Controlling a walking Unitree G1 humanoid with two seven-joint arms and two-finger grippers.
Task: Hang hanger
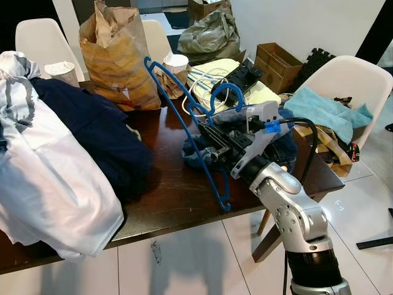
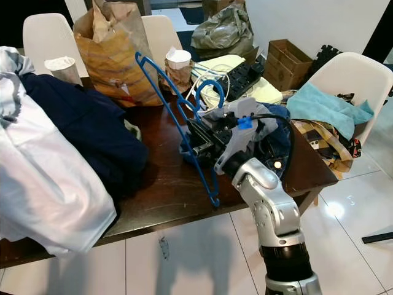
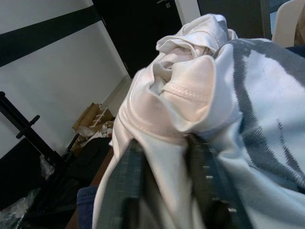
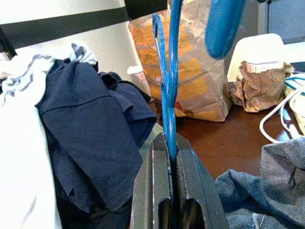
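Note:
A blue plastic hanger (image 4: 168,95) stands tilted over the dark wooden table (image 1: 178,196), its hook (image 1: 226,86) curling up beside my right wrist. My right gripper (image 1: 212,140) is shut on the hanger's upper part, above a crumpled pair of jeans (image 4: 267,181). A white shirt with grey stripes (image 1: 43,172) lies heaped on the table's left end, partly over a navy garment (image 1: 92,129). In the left wrist view my left gripper (image 3: 164,141) is pressed into this white shirt (image 3: 190,86), with its fabric pinched between the two black fingers.
A brown paper bag (image 1: 120,61), paper cups and a pile of cables stand at the back of the table. White chairs (image 1: 350,77) flank it; the right one holds a teal cloth (image 1: 325,107). A cardboard box (image 1: 279,61) sits on the tiled floor behind.

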